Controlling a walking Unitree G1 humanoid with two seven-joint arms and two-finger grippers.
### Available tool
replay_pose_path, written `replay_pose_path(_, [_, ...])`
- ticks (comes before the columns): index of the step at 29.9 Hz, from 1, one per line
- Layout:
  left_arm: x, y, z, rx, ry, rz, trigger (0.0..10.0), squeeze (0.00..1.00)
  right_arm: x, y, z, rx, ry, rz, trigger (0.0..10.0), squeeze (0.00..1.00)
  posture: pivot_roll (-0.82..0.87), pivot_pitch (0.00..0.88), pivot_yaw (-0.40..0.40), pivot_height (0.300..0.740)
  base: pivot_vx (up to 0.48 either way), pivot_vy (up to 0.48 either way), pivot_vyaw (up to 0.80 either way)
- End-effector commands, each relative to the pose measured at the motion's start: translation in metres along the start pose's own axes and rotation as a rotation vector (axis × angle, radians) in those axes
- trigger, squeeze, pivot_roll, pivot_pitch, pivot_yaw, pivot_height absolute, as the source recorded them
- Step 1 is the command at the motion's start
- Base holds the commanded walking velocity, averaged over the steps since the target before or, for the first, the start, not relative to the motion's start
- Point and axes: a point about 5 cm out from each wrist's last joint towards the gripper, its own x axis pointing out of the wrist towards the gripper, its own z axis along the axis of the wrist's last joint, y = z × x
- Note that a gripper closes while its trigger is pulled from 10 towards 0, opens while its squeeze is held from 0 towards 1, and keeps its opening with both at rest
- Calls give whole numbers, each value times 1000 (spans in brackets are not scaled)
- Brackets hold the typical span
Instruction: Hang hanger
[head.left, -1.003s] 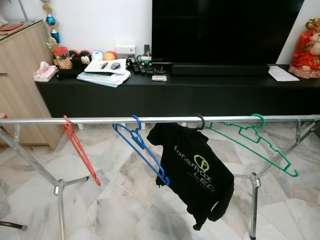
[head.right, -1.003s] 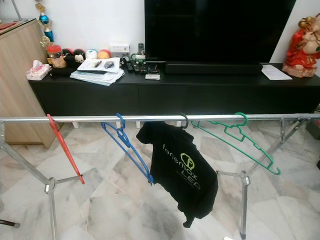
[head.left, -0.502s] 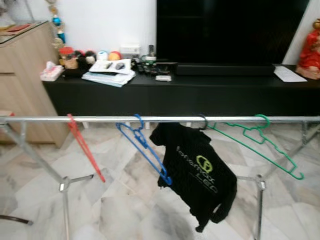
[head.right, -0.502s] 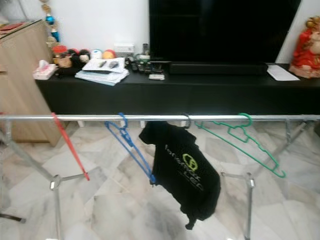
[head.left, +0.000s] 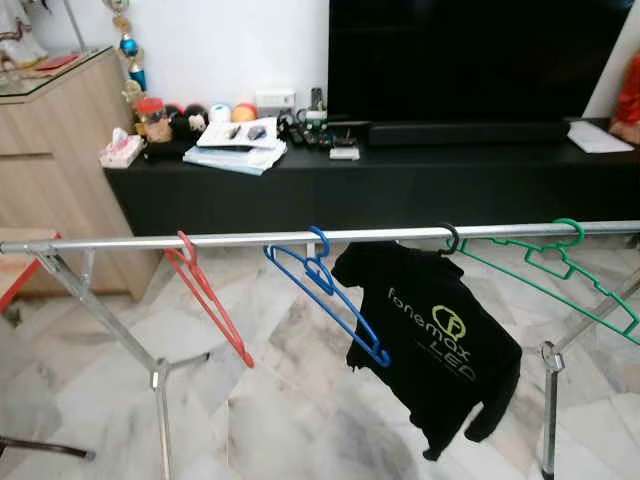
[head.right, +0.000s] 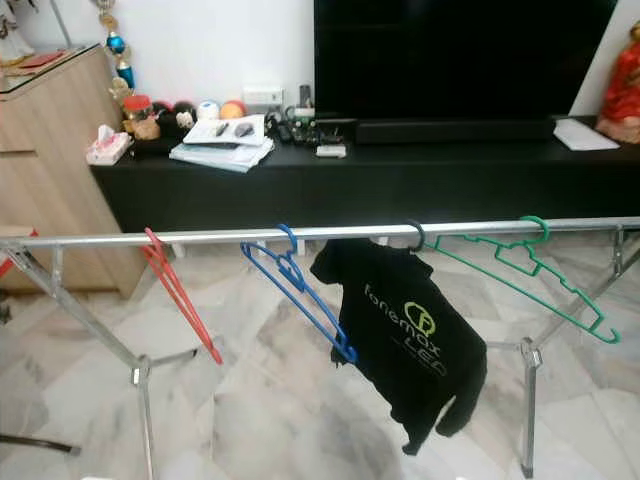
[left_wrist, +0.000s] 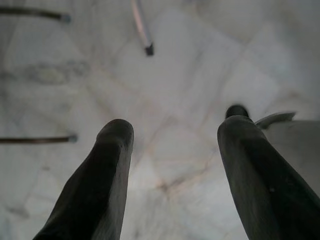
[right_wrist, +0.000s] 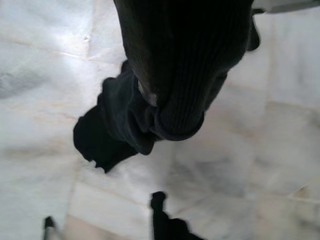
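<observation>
**Q:** From where did the two head views look?

**A:** My stereo pair looked forward and down from my head, facing the metal rail (head.left: 300, 237) with the black TV console (head.left: 400, 180) behind it. Both eyes shared the rail, the black shirt (head.right: 405, 330) and the marble floor (head.left: 280, 420), the right eye's picture shifted slightly sideways.

**Q:** And the wrist views?

**A:** My left wrist camera looked straight down along my left gripper (left_wrist: 172, 150) at the marble floor. My right wrist camera also faced the floor, very near dark ribbed fabric (right_wrist: 185, 65), which blocked much of its picture.
</observation>
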Motion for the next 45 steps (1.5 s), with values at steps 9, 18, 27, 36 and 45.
replay_pose_path(9, [1, -7, 0, -12, 3, 7, 10000, 0, 1, 0, 4, 5, -15, 1, 10000, 0, -34, 0, 24, 740, 0, 0, 0])
replay_pose_path(18, [5, 9, 64, -75, -222, 102, 10000, 0, 0, -2, 3, -8, -12, 2, 10000, 0, -21, 0, 18, 740, 0, 0, 0])
replay_pose_path(27, [-22, 27, 122, -105, -666, 147, 10000, 0, -1, -7, 0, -11, -8, -5, 10000, 0, -18, 0, 15, 740, 0, 0, 0])
replay_pose_path(36, [-61, -4, 167, -93, -948, 52, 10000, 0, -1, -9, 0, -25, -2, -7, 10000, 0, 1, 0, 0, 740, 0, 0, 0])
replay_pose_path(45, [-63, -19, 177, -78, -946, -29, 10000, 0, -1, -6, 0, -21, -7, 0, 10000, 0, -21, 0, 16, 740, 0, 0, 0])
